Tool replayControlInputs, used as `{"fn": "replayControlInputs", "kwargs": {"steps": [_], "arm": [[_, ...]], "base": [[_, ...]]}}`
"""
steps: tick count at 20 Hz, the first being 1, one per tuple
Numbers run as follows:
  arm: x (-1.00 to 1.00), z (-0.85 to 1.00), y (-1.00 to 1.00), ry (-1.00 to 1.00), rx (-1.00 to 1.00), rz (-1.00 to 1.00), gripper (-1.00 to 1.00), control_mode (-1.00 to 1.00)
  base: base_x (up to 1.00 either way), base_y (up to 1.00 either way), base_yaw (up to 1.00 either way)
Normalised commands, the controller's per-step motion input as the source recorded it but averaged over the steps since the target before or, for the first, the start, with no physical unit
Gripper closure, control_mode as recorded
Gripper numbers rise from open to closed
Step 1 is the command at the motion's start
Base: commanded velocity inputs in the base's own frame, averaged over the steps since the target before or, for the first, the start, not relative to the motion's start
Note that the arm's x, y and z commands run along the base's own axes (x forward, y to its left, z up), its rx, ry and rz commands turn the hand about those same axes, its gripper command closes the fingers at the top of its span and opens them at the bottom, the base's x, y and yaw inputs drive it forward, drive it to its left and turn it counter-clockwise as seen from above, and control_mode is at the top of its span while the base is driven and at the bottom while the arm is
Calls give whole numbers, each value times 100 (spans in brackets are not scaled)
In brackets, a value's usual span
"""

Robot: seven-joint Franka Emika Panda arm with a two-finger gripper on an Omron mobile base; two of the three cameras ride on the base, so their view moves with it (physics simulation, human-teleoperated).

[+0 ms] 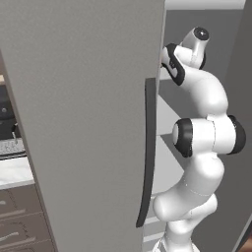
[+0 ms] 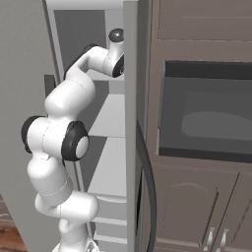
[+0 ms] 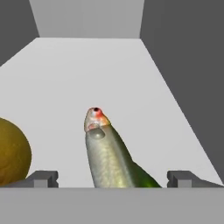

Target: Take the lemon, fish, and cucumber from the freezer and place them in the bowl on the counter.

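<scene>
In the hand view a silvery-green fish with a reddish head lies on a pale freezer shelf, its head pointing away from me. My gripper is open, one fingertip on each side of the fish's body. A dark green cucumber peeks out from under the fish's right side. The yellow-orange lemon sits at the left edge, just beyond the left fingertip. In the base views my arm reaches into the open freezer past its grey door. The bowl is out of view.
The freezer door with its long dark handle stands open left of the arm. A marble counter over drawers lies far left. A built-in oven in brown cabinetry flanks the freezer on the right. Grey freezer walls close in the shelf.
</scene>
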Motion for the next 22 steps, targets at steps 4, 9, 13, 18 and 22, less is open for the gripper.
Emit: {"fn": "replayControlInputs", "kwargs": {"steps": [4,9,13,18,22], "arm": [[0,-47,-40,0,0,3,-100,-100],[0,-34,-41,0,0,2,-100,-100],[-5,-16,-33,0,0,0,-100,-100],[-20,-13,-14,1,0,0,-100,-100],[-22,-12,-12,0,0,0,-100,-100]], "base": [[0,0,0],[0,0,0],[0,0,0],[0,0,0],[0,0,0]]}}
